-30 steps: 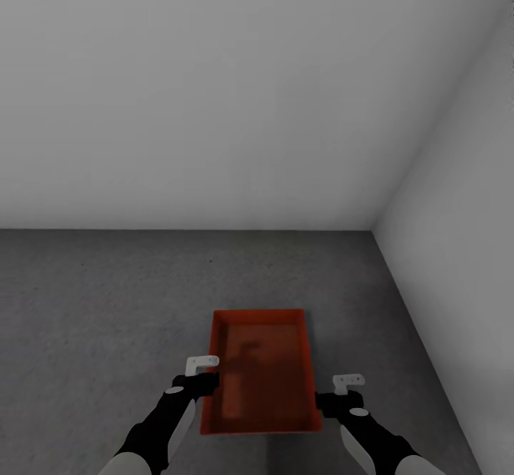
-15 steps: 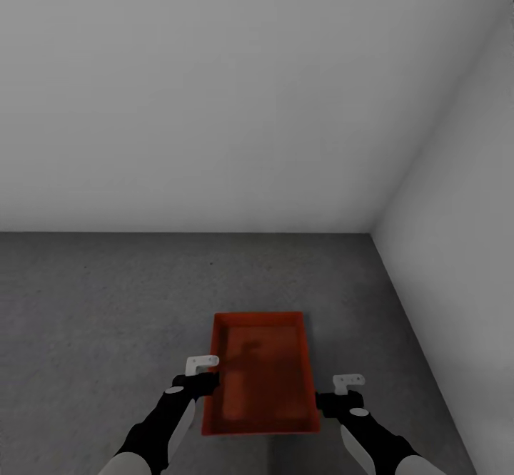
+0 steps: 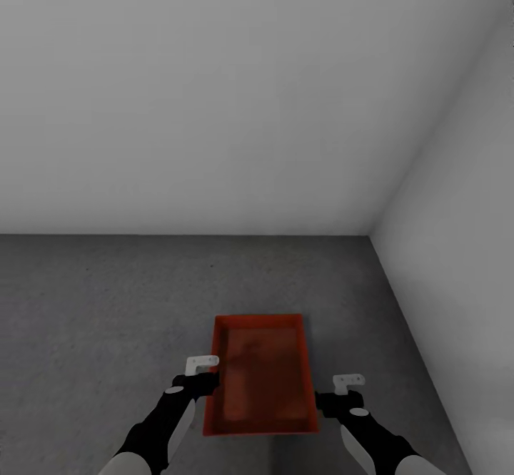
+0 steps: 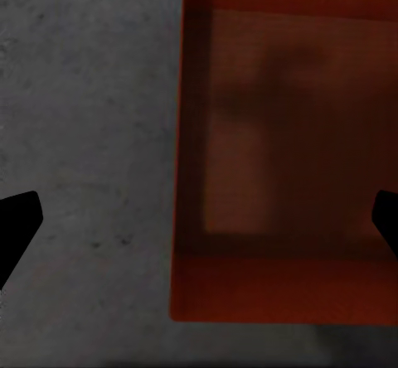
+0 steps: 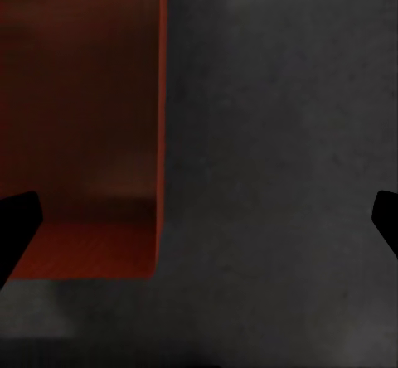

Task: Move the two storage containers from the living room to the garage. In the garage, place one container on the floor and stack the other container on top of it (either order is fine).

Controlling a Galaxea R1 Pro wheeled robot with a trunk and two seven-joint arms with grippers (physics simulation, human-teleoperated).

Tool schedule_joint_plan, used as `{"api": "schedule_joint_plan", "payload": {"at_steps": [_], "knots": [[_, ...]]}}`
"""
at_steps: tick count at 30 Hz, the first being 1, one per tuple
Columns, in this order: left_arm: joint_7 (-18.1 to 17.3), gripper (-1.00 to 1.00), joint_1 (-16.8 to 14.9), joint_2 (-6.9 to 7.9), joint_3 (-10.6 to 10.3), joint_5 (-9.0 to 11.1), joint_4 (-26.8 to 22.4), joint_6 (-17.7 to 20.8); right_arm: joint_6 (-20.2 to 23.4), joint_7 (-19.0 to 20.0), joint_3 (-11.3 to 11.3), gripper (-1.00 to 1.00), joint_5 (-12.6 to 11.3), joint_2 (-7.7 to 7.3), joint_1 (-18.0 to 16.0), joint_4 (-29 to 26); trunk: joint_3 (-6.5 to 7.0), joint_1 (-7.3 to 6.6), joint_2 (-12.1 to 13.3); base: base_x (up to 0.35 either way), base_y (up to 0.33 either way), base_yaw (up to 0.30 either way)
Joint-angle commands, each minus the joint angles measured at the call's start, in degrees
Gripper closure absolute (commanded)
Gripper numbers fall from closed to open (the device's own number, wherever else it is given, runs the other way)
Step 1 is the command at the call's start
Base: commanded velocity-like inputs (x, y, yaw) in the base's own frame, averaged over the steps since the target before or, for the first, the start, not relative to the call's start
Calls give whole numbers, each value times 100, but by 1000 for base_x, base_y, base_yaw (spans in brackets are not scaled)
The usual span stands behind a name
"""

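Near the garage corner, on the dark grey floor (image 3: 107, 304), we find one storage container (image 3: 260, 379) lying flat, long axis running away from us, where two plain white walls (image 3: 214, 104) meet beyond it; nothing stacked on it that we can see.

Left gripper (image 3: 202, 365) sits just beside the container's left wall, right gripper (image 3: 348, 382) just off its right wall — both sets of jaws spread wide and grasping nothing; in the wrist views the dark fingertips (image 4: 18, 219) stand far apart with floor and bin between them.

Handling, as we judge it: light, thin-walled, shallow, probably a little flexible; smooth plastic may slip under a pinch; best taken by the two long rims opposite one another, near mid-length, so it stays level.

Hard to make out: the ribbed bottom reads only as a blurred shadowy patch; we cannot tell whether one bin or two nested lie here; the near wall's foot is dim.
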Motion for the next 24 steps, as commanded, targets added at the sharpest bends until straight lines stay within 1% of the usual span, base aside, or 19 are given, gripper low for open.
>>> {"api": "schedule_joint_plan", "payload": {"at_steps": [1,21,24], "knots": [[11,-100,0,-4,12,4,-11,31,21,-41,48,-100,-41,-7,-2,-14,15,-23,40,0,0,0],[12,-100,0,-4,13,6,-11,28,11,-41,40,-100,-40,-7,-2,-14,374,-462,842,0,0,0],[15,-100,0,-4,13,66,-14,26,16,-42,58,-100,-39,-7,-2,-14,428,-528,962,0,0,0]]}}
